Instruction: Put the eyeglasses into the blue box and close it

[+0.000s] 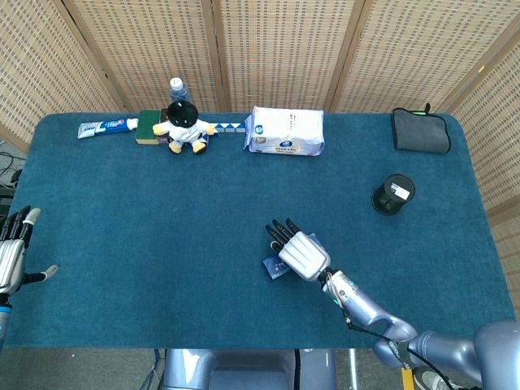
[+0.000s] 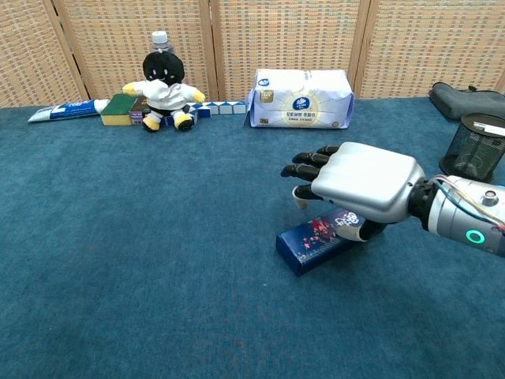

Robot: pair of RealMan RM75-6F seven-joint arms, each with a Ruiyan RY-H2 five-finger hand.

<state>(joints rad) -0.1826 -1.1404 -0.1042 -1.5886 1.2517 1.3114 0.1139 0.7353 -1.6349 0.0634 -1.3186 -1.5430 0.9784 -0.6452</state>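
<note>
At the far left edge of the head view the left hand (image 1: 11,256) hung off the side of the blue-carpeted table (image 1: 122,236), its fingers spread and holding nothing, well apart from everything else. Along the back edge, from the left, lay a toothpaste tube (image 2: 67,110), then a green sponge (image 2: 118,108), then a plush doll (image 2: 163,93) in black and white with yellow hands and feet, sitting in front of a water bottle (image 2: 160,39). A row of small blue and white blocks (image 2: 225,107) ran from the doll to a pack of tissues (image 2: 301,98) near the middle of the back edge. Toward the front, right of centre, the blue box (image 2: 312,240) lay flat on the table with its patterned lid down and shut; the eyeglasses could not be seen. The right hand (image 2: 359,185) was over the box's right end, palm down, its dark fingers (image 2: 306,167) stretched toward the left and a little apart, while the thumb side below touched the lid; whether it was pressing or merely resting there could not be told. Further right stood a black mesh cup (image 2: 476,147), and in the back right corner lay a dark pouch (image 2: 464,99) with a green tab
</note>
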